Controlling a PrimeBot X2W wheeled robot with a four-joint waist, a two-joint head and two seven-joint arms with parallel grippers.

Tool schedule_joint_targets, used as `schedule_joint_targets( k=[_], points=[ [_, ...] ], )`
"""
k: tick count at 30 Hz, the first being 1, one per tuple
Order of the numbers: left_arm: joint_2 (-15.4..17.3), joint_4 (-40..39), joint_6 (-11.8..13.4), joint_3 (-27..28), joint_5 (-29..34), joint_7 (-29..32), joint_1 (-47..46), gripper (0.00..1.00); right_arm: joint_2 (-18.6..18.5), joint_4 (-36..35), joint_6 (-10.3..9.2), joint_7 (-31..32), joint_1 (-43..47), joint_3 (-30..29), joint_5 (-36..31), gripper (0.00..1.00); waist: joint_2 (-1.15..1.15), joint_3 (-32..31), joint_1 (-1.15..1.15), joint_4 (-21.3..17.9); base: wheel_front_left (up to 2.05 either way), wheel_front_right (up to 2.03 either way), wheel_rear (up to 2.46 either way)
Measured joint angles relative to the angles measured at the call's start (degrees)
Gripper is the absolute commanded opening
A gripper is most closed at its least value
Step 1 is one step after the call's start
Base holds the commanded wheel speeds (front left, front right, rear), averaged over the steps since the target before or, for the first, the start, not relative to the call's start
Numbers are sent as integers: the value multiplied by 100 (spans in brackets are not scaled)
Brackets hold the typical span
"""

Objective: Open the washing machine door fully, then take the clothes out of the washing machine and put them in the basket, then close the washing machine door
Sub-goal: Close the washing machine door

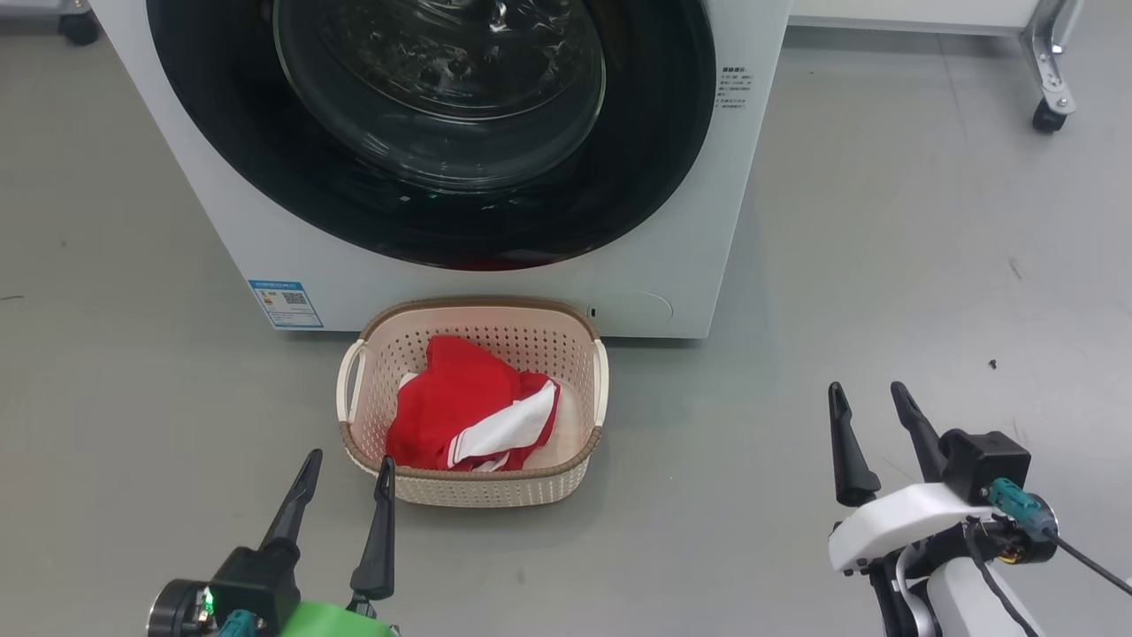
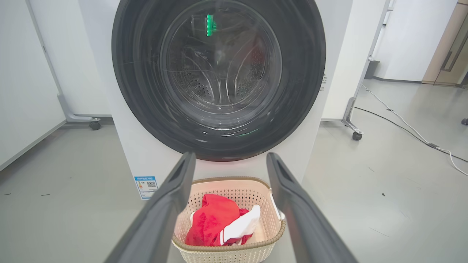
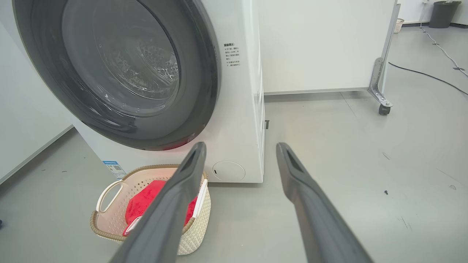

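Left tool (image 1: 350, 457) released and empty, its right finger just beside the basket (image 1: 478, 306). Clothes (image 1: 451, 407) lie in the basket, just before the washer (image 1: 380, 283), door (image 1: 221, 177) closed. Right tool (image 1: 868, 387) released, empty, well apart.

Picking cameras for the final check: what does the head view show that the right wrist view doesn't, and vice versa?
Head view: the left gripper, open, by the front left corner of the basket. Right wrist view: the side of the washing machine, a dark bin and a floor cable behind. Both: the closed washing machine door, the clothes in the basket, the blue sticker, the open right gripper.
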Motion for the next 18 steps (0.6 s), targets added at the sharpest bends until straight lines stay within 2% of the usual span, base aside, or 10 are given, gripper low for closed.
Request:
schedule_joint_targets(
  k=[12, 18],
  points=[
    [8, -8, -1, -82, 0, 33, 271, 100, 22, -410, -59, 1, 653, 55, -29, 100, 0, -264, 0, -108, 0, 0, 0],
    [12, -26, 0, -98, 0, 75, 349, 100, 40, -616, -158, 1, 854, 56, -32, 100, 0, -311, 0, -123, 0, 0, 0]
  ],
)
